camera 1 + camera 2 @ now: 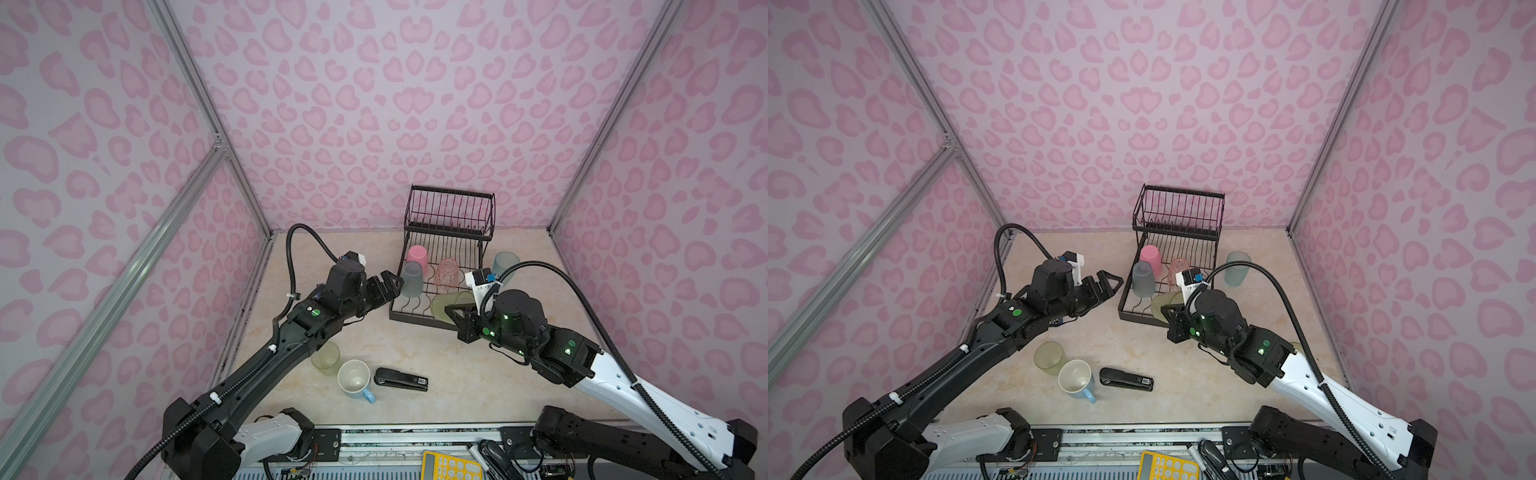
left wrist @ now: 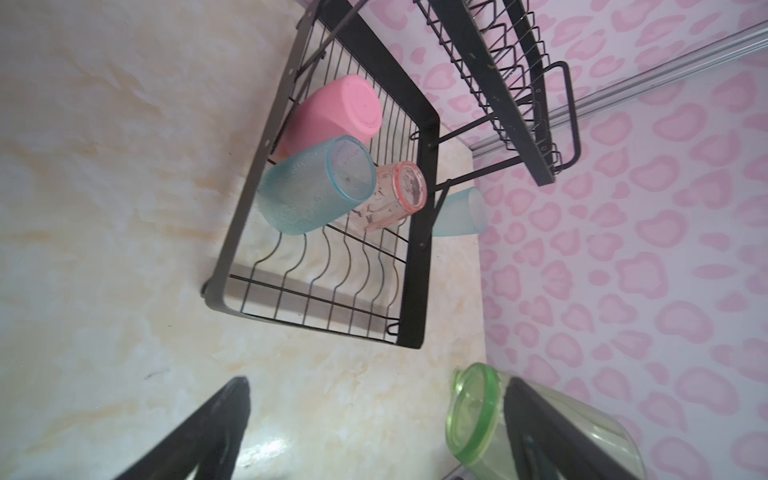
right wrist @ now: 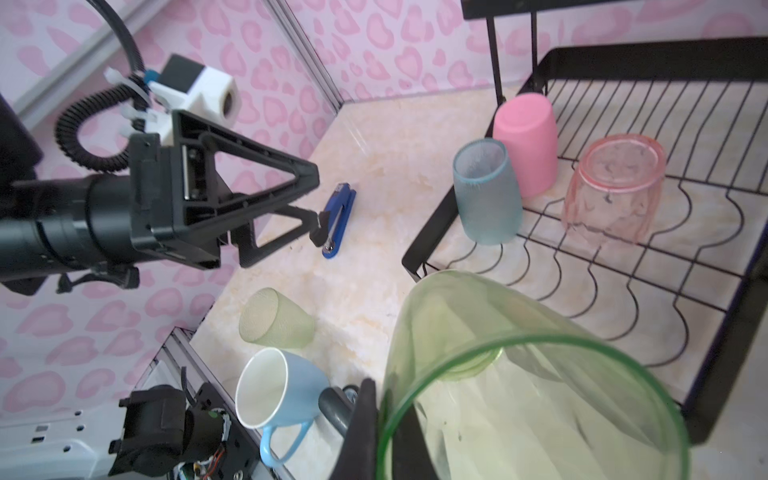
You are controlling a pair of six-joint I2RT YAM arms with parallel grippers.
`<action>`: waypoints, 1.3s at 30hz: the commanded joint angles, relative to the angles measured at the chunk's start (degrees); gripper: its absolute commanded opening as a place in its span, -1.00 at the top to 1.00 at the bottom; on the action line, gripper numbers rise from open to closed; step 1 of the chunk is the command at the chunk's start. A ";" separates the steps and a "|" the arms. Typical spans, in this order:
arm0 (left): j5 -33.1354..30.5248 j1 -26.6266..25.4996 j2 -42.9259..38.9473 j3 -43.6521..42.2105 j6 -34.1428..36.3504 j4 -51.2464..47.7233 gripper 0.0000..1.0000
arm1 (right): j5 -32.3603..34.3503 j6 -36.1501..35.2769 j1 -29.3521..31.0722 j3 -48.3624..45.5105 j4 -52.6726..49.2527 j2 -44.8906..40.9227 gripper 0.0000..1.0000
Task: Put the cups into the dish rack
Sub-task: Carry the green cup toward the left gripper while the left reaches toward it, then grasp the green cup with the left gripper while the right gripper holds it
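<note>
Green cup (image 3: 540, 374) is pinched at its rim by the right gripper (image 3: 380, 419) and held tilted over the front edge of the rack (image 2: 419, 257), seemingly to be tipped mouth-down like the pink cup (image 3: 525, 141), blue cup (image 3: 486, 195) and ribbed cup (image 3: 611, 191) upturned in the rack's lower tray. The left gripper (image 3: 316, 203) is held spread and empty just beside the rack's left side. A pale tumbler (image 1: 325, 358) and a mug (image 1: 354, 376) are seen on the table (image 1: 478, 374) before the rack.

Pink heart-spotted wallpaper (image 1: 415, 104) wraps all three walls. Silver aluminium frame rails (image 1: 190, 70) run up the corners. Below, a beige marbled tabletop (image 1: 478, 374), evenly lit.
</note>
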 commanded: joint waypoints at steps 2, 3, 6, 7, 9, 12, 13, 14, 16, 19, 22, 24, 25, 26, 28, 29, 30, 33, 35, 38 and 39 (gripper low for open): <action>9.49 1.43 -0.72 -2.43 -11.61 10.82 -0.95 | 0.23 -2.49 -0.40 -2.83 19.91 0.87 1.00; 10.43 1.81 -0.79 -2.89 -13.92 12.77 -0.95 | 1.24 -2.44 -0.42 -3.58 22.48 1.11 1.00; 12.59 2.20 -0.77 -5.13 -20.68 19.95 -0.95 | 1.79 -2.69 -0.62 -5.98 30.29 1.96 1.00; 12.84 2.21 -0.61 -5.42 -22.33 21.44 -0.94 | 1.97 -2.65 -0.68 -6.57 32.50 2.31 1.00; 14.06 2.29 0.06 -6.86 -26.99 27.21 -0.95 | 1.42 -2.44 -0.88 -7.96 37.42 3.35 1.00; 15.79 2.21 1.57 -8.25 -33.07 34.76 -0.97 | 0.60 -2.55 -1.06 -8.32 41.22 5.11 1.00; 15.99 2.12 1.89 -9.02 -35.02 37.11 -0.98 | 0.26 -2.35 -1.20 -8.44 42.16 5.56 1.00; 16.16 2.03 2.12 -9.72 -37.27 39.62 -0.98 | -0.40 -2.07 -1.40 -8.65 43.38 6.07 1.00; 15.99 1.90 2.34 -10.05 -39.12 41.86 -1.00 | -1.45 -1.18 -1.76 -8.84 45.03 6.90 1.00; 15.55 1.61 2.55 -9.51 -39.87 42.54 -0.99 | -2.21 -0.58 -2.01 -8.76 46.53 7.71 1.00; 15.59 1.26 3.46 -8.50 -40.15 42.95 -0.98 | -3.24 -0.21 -2.30 -8.35 46.87 8.52 1.00; 15.37 1.02 4.16 -8.04 -40.18 42.72 -0.97 | -4.22 -0.04 -2.48 -7.97 46.96 9.01 1.00; 15.36 0.91 4.57 -8.03 -40.46 43.00 -0.97 | -4.48 0.12 -2.50 -7.73 46.95 9.18 1.00; 15.41 0.82 5.18 -8.02 -40.80 43.82 -0.97 | -4.95 0.22 -2.57 -7.68 47.14 9.40 1.00; 15.83 0.55 6.31 -7.44 -41.12 44.34 -0.95 | -6.14 0.51 -2.73 -7.31 47.28 9.97 1.00; 16.03 0.45 6.79 -7.09 -41.12 44.75 -0.95 | -6.88 0.72 -2.84 -6.98 47.06 10.24 1.00; 16.27 0.37 7.28 -6.61 -40.92 44.71 -0.94 | -7.54 0.83 -3.00 -6.83 46.84 10.51 1.00; 16.76 0.36 8.29 -6.06 -40.81 44.99 -0.90 | -10.00 1.49 -3.73 -6.72 46.71 10.74 1.00; 16.78 0.44 8.66 -5.92 -40.83 45.24 -0.87 | -11.55 1.83 -4.35 -6.61 46.09 10.78 1.00; 17.12 0.40 9.22 -5.70 -40.67 45.83 -0.83 | -12.53 2.49 -5.23 -7.17 46.16 10.51 1.00; 17.12 0.38 9.43 -5.65 -40.67 46.10 -0.81 | -12.99 2.76 -5.49 -7.32 46.25 10.53 1.00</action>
